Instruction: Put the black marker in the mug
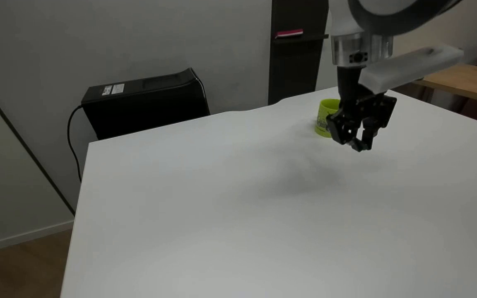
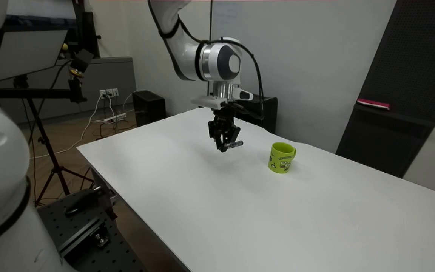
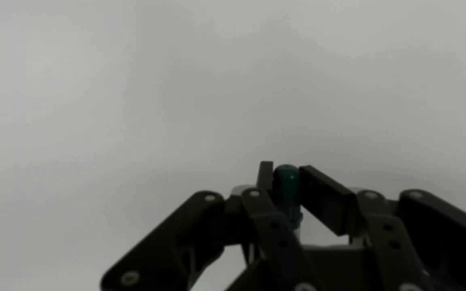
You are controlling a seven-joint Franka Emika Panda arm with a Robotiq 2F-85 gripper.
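Wrist view: clamping the black marker (image 3: pixel 287 190) in the gripper (image 3: pixel 286 169). Held near-level in an exterior view; likely to catch across the mug (image 2: pixel 281 160) if lowered unturned.

Grey wall (image 1: pixel 222 49) — brown floor (image 1: pixel 23 267) (dimly lit) — white table (image 1: pixel 222 231).

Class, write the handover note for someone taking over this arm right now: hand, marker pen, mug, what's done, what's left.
Hand: shut on the marker pen, raised above the white table.
Marker pen: held sideways, its dark green end showing in the wrist view.
Yellow-green mug: upright on the table, mouth up, apart from hand and pen.
Done: marker pen gripped and off the table.
Left: carry it over the mug, probably tilt it toward upright, lower and release.
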